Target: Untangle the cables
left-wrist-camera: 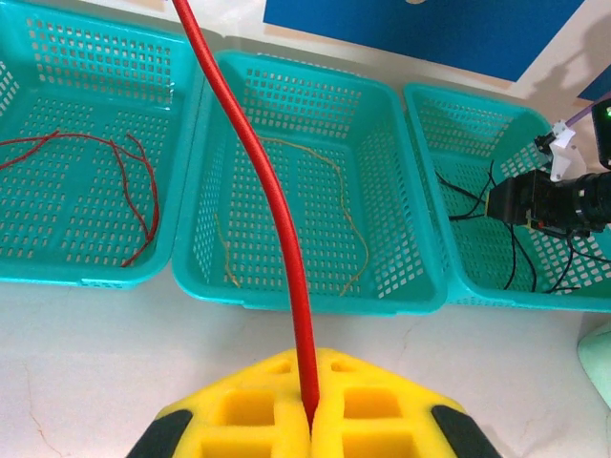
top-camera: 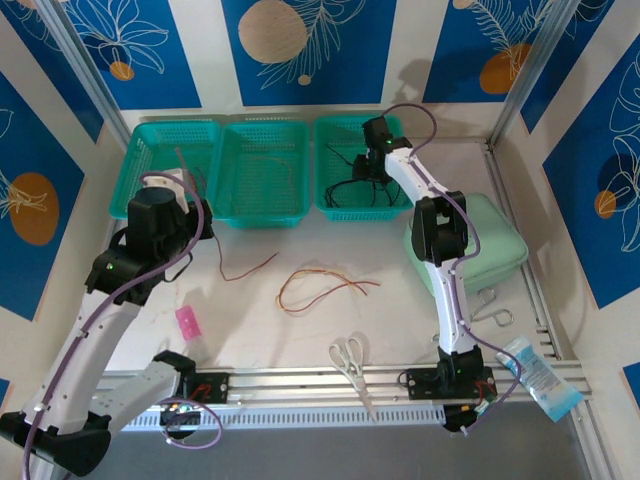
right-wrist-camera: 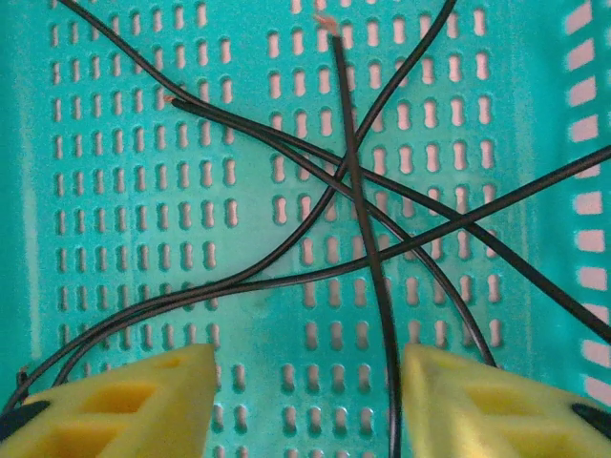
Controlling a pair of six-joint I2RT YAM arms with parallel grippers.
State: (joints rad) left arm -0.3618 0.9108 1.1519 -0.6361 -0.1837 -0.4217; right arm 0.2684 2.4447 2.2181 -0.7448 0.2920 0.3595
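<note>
- Top external view sets the layout: the counter (top-camera: 400,330) carries three teal baskets along its far edge, one colour to each (a sorting job, I judge).
- Left basket (left-wrist-camera: 86,277) holds loose red cables (left-wrist-camera: 143,191), the middle basket (left-wrist-camera: 305,303) a yellow-tan cable (left-wrist-camera: 353,219), and the right basket (left-wrist-camera: 506,298) the black cables (right-wrist-camera: 355,181).
- Left gripper (left-wrist-camera: 310,429) is clamped tight on a red cable (left-wrist-camera: 258,162), which rises from the pads across the wrist view. It hangs on the near side of the baskets, roughly facing the middle one.
- To do this step well, swing left until the gripper is over the left basket, and lower before opening. That way the free length drapes inside the rim and does not cross into the middle basket.
- Right gripper (right-wrist-camera: 305,401) sits low over the right basket with its fingers apart. One black cable runs between them unclamped, and the others cross beneath it.
- It should lift straight up, so that neither finger catches a strand and drags it over the wall.
- A small knot of red and yellow-tan cables (top-camera: 340,285) lies mid-counter, well apart from the baskets, and I judge it comes next.
- Take one strand near its free end, not at the crossing.
</note>
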